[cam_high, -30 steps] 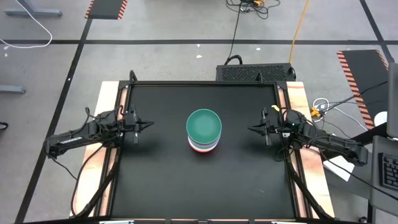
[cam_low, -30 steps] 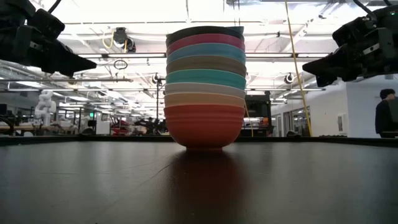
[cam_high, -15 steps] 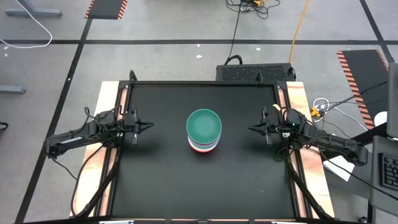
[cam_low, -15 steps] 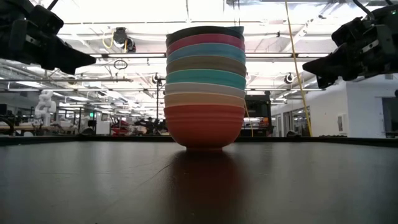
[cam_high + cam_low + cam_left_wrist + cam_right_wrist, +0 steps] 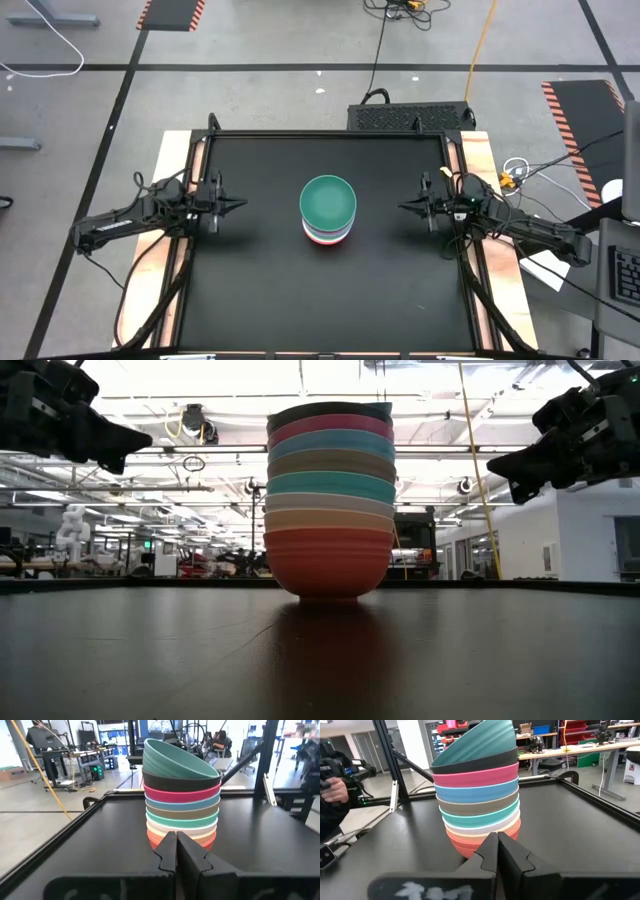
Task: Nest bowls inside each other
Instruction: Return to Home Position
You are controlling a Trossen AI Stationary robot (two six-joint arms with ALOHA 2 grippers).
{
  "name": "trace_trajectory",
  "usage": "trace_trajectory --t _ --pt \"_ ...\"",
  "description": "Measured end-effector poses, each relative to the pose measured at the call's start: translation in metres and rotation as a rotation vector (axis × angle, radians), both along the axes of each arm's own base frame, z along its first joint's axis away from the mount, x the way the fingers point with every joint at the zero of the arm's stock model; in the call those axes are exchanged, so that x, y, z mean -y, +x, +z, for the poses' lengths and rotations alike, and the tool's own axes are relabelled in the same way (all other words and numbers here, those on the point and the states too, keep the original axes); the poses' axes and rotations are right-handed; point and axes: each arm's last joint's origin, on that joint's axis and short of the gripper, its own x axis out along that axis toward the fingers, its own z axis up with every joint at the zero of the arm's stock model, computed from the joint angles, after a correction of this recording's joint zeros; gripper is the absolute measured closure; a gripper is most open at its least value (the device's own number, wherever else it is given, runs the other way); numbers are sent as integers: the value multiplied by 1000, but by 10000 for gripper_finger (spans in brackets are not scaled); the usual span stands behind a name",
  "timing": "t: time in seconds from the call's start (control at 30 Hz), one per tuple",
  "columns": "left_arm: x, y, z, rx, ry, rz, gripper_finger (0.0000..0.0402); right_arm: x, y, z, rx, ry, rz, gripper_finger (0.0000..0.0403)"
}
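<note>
The bowls stand as one nested stack (image 5: 327, 210) in the middle of the black table. From the bottom in the low view the stack (image 5: 330, 500) runs red, peach, white, teal, olive-tan, blue, magenta, black. A green bowl (image 5: 177, 757) sits tilted on top. The red bowl's base rests on the table. My left gripper (image 5: 240, 203) hangs shut, above the table, to the left of the stack and apart from it. My right gripper (image 5: 403, 208) hangs shut to the right of the stack, also apart. Each wrist view looks past shut fingertips, the left gripper (image 5: 176, 836) and the right gripper (image 5: 497, 836), at the stack (image 5: 480, 795).
The black table top (image 5: 260, 290) has a raised rim and wooden side strips (image 5: 175, 170). A black box (image 5: 410, 117) lies on the floor beyond the far edge, with cables around it. A person's hand (image 5: 335, 790) shows in the room past the table's near edge.
My left gripper has risen a little, still shut and still left of the stack. The stack and my right gripper have kept still.
</note>
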Motion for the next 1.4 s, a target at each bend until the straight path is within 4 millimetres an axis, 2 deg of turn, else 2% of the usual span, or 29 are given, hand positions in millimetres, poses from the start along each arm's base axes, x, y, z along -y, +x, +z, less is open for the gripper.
trace_trajectory --t 0.13,0.47,0.67,0.83,1.13,1.4 --pt "0 0 0 5 -21 0 397 0 0 1 8 37 -2 403" --pt "0 0 0 4 -25 9 356 0 0 -1 -7 49 -7 403" --pt "1 0 -2 -20 -5 -48 356 0 0 -1 -8 43 -11 403" --pt "2 0 -5 -47 -50 -51 355 -1 0 -2 -17 125 3 403" --pt "2 -1 -9 -90 -67 -50 355 -8 2 5 62 -23 118 403" --pt "2 -1 -10 -98 -72 -49 355 -9 2 4 45 -16 118 403"
